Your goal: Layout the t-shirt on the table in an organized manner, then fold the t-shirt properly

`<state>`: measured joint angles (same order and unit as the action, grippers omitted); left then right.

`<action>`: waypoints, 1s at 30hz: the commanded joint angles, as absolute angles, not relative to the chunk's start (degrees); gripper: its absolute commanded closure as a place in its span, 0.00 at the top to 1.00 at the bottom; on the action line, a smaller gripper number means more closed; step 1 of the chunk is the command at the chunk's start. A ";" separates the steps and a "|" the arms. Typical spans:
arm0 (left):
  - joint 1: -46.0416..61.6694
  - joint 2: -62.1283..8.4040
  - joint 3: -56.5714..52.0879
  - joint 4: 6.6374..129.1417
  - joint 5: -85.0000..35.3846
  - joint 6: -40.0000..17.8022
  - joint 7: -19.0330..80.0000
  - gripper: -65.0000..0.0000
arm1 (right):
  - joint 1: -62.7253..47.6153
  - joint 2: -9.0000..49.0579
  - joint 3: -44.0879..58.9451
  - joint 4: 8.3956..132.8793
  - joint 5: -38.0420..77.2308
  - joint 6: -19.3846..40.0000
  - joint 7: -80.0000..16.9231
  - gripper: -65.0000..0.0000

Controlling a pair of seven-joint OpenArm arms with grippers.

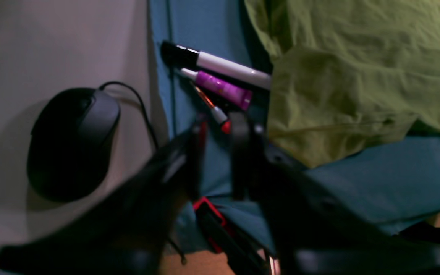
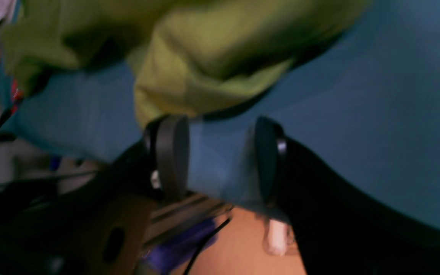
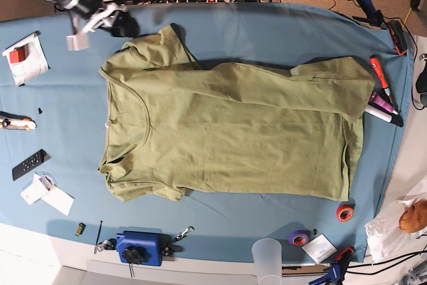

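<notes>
With the t-shirt (image 3: 233, 131) spread nearly flat mid-table (image 3: 267, 31), layout looks about done: your right gripper (image 2: 220, 156) is released beside one sleeve, your left gripper (image 1: 216, 152) parted, empty by the hem, so regrasp an edge to fold.

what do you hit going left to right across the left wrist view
computer mouse → left gripper, open over the table → markers → t-shirt

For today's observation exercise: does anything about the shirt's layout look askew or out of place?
Yes. The t-shirt lies nearly flat, but its far edge is folded over, and its hem covers part of the markers at the table edge.
</notes>
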<state>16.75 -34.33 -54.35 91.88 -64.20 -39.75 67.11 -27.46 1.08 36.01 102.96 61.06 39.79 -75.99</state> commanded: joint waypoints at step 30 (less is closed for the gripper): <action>15.07 -36.05 -44.95 92.66 -59.70 -40.00 56.05 0.33 | -23.31 1.58 30.00 100.47 58.46 40.00 -73.65 0.44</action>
